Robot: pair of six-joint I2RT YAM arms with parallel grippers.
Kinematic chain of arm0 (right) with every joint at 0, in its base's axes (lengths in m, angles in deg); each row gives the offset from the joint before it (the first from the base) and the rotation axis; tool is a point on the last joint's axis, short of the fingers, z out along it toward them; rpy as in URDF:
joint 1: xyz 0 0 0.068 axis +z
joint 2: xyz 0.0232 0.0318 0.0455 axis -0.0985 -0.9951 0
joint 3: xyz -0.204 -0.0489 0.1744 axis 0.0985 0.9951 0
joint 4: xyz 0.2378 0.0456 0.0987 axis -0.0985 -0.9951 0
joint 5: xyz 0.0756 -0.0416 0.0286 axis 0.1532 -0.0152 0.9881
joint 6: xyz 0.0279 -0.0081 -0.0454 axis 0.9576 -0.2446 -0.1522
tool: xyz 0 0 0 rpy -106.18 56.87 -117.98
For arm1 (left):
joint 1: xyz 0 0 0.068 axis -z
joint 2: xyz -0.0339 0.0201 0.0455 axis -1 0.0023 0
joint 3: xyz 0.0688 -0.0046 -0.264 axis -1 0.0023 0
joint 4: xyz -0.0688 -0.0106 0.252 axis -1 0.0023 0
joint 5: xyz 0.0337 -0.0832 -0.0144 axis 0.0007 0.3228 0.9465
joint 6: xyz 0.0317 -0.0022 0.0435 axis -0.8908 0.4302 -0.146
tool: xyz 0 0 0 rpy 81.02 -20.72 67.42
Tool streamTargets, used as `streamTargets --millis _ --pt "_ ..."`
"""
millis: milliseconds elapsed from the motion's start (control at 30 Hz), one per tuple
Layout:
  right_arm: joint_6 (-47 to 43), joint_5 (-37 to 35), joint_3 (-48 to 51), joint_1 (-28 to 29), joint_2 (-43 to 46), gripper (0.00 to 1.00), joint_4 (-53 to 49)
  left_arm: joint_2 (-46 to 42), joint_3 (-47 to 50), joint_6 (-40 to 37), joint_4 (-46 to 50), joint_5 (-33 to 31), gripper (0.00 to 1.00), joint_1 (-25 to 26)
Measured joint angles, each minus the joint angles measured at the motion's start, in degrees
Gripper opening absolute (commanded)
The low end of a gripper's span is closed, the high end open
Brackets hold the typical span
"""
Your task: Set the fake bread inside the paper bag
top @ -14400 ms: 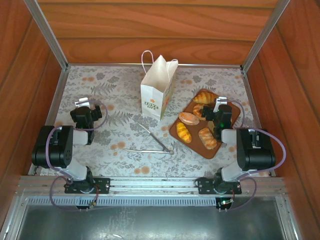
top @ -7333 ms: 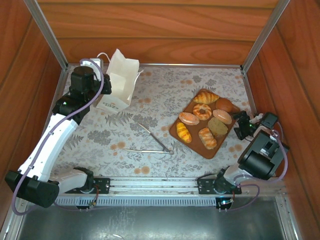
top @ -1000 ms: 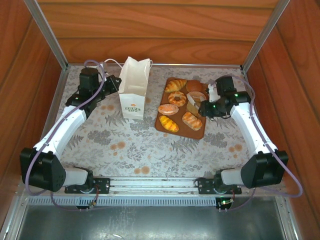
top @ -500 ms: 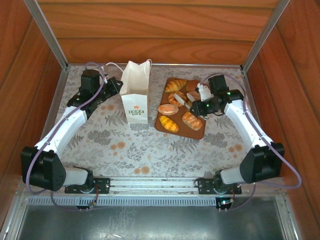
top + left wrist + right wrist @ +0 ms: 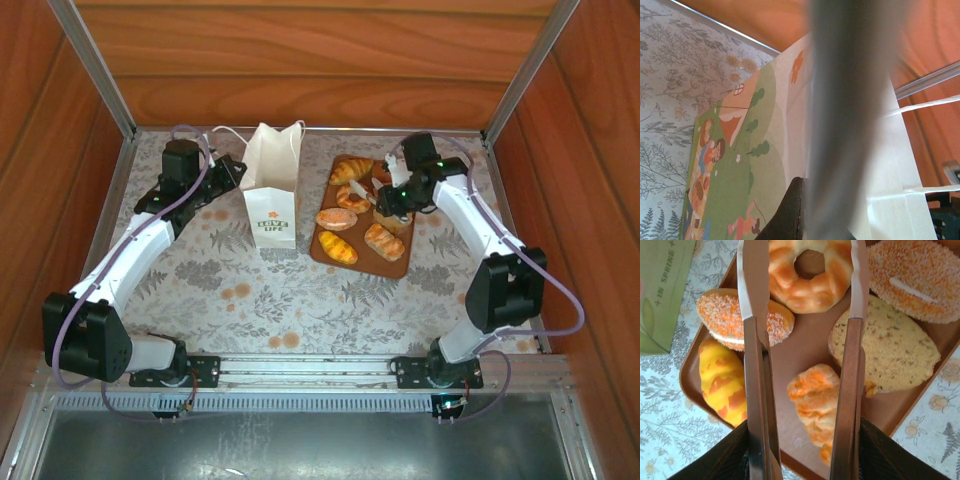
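Since half a second ago the right gripper has been shifted a little farther over the brown board, while the paper bag has stayed upright just left of that board. Between the right fingers metal tongs are clamped, their arms held apart above the fake bread, all of which is seen lying on the board. Nearest, a small croissant is straddled by the arms, with a yellow striped roll beside it. Beyond these a sugared oval roll is partly crossed by one arm, and a ring-shaped bun lies between both. Farther back, the left gripper appears to be closed on the bag's upper edge, though its wrist view is blurred.
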Motion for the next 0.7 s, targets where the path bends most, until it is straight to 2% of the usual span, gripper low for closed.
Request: streamTargets --millis 333,700 --pt "-3.45 -8.74 -9.11 2.82 -10.14 0.48 -4.39 0.00 0.07 0.00 -0.02 0.35 0.00 0.00" --pt "-6.93 -12.26 -11.87 3.23 -13.11 0.46 -7.50 0.00 0.07 -0.04 0.00 0.33 0.00 0.00"
